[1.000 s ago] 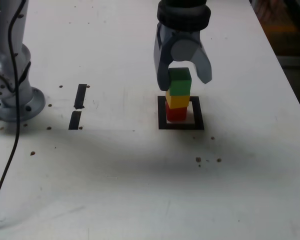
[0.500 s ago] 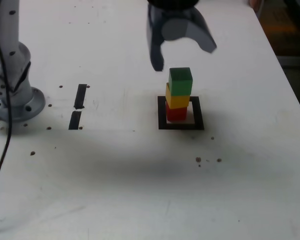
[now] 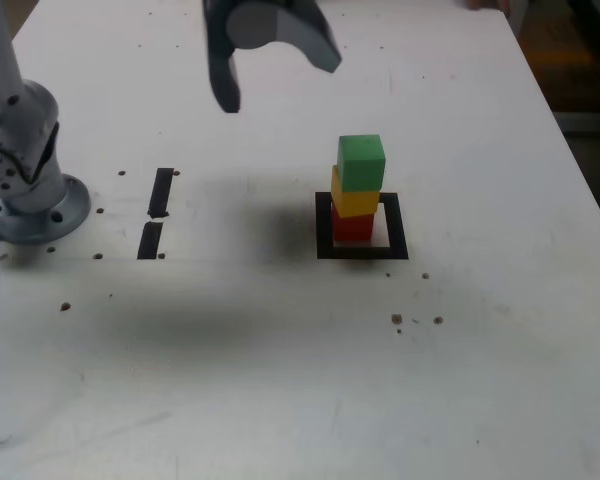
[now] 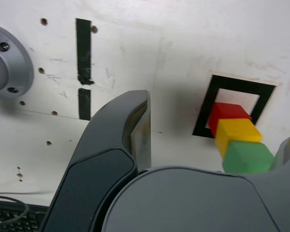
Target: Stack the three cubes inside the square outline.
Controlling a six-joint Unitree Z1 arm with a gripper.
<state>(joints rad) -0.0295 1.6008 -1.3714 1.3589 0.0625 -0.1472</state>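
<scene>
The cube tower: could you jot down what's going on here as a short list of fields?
Stack order: red cube at bottom, yellow cube in the middle, green cube on top
Location: inside the square outline
Gripper: open, empty, raised clear of the stack toward the exterior view's left
Surface: white table

The hand (image 3: 275, 82) hangs raised, jaws spread wide (nothing between them).
</scene>
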